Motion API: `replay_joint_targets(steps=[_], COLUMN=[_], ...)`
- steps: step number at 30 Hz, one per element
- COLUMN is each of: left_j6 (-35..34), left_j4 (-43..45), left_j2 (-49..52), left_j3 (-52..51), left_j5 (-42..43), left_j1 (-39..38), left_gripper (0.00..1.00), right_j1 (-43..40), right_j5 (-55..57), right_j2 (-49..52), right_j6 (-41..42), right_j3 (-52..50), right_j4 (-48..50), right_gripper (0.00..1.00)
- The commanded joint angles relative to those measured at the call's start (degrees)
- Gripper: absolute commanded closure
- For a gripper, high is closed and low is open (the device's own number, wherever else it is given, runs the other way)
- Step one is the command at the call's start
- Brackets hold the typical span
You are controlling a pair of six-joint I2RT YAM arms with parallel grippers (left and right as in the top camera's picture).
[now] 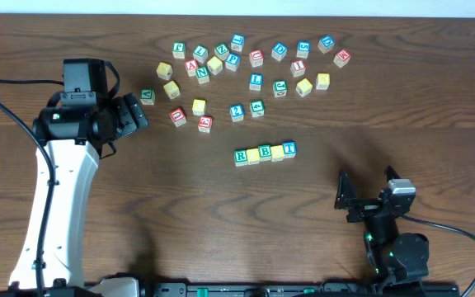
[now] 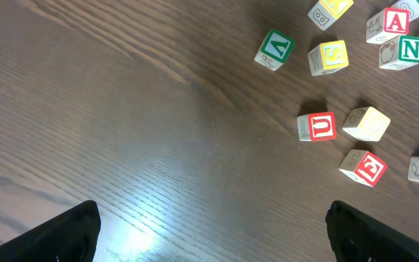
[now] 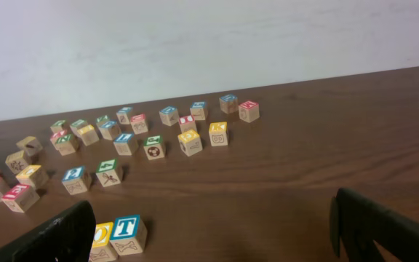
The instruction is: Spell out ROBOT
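Note:
Five wooden cubes stand in a row mid-table: green R (image 1: pixel 240 157), a yellow cube (image 1: pixel 252 155), green B (image 1: pixel 265 153), a second yellow cube (image 1: pixel 277 152) and blue T (image 1: pixel 289 149). The right wrist view shows only the row's end, the T (image 3: pixel 127 231) beside a yellow O (image 3: pixel 102 240). My right gripper (image 1: pixel 365 194) stands open near the front edge, to the right of the row, with nothing between its fingers (image 3: pixel 384 229). Far to the left, my left gripper (image 1: pixel 141 114) hangs open over bare wood (image 2: pixel 213 240), holding nothing.
Several loose letter cubes lie scattered across the back of the table (image 1: pixel 246 62). Closest to the left gripper are a green cube (image 1: pixel 147 96), a green A (image 2: pixel 276 49), a red U (image 2: pixel 316 126) and a red E (image 2: pixel 364 167). A pale wall (image 3: pixel 195 44) rises behind the table.

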Motion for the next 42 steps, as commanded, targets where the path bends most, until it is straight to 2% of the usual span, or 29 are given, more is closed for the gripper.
replay_joint_targets(steps=[1, 12, 23, 27, 29, 35, 36, 42], left_j6=[0.4, 0.4, 0.6, 0.6, 0.6, 0.6, 0.6, 1.9], left_j4=[-0.2, -0.2, -0.9, 0.0, 3.1, 27.9, 34.9, 49.2], left_j2=[0.2, -1.7, -16.5, -25.8, -30.0, -45.4, -49.6, -62.0], left_j3=[0.1, -0.4, -2.8, -9.7, -13.7, -33.6, -39.6, -54.4], left_j5=[-0.5, -0.5, -2.9, -3.9, -4.0, -3.9, -3.9, -4.0], left_j1=[0.2, 0.2, 0.2, 0.2, 0.2, 0.2, 0.2, 0.2], left_gripper=[0.03, 0.02, 0.03, 0.02, 0.02, 0.02, 0.02, 0.02], right_j1=[-0.5, -0.5, -0.5, -0.5, -0.5, -0.5, -0.5, -0.5], right_j5=[-0.1, -0.1, -0.1, -0.1, -0.1, -0.1, -0.1, -0.1], right_j2=[-0.4, -0.4, -0.4, -0.4, -0.4, -0.4, -0.4, -0.4], right_j6=[0.0, 0.0, 0.0, 0.0, -0.1, 0.0, -0.1, -0.1], right_j3=[-0.3, -0.3, -0.3, -0.3, -0.3, -0.3, -0.3, -0.3], right_j4=[0.0, 0.0, 0.0, 0.0, 0.0, 0.0, 0.0, 0.0], right_gripper=[0.01, 0.01, 0.01, 0.01, 0.01, 0.01, 0.01, 0.01])
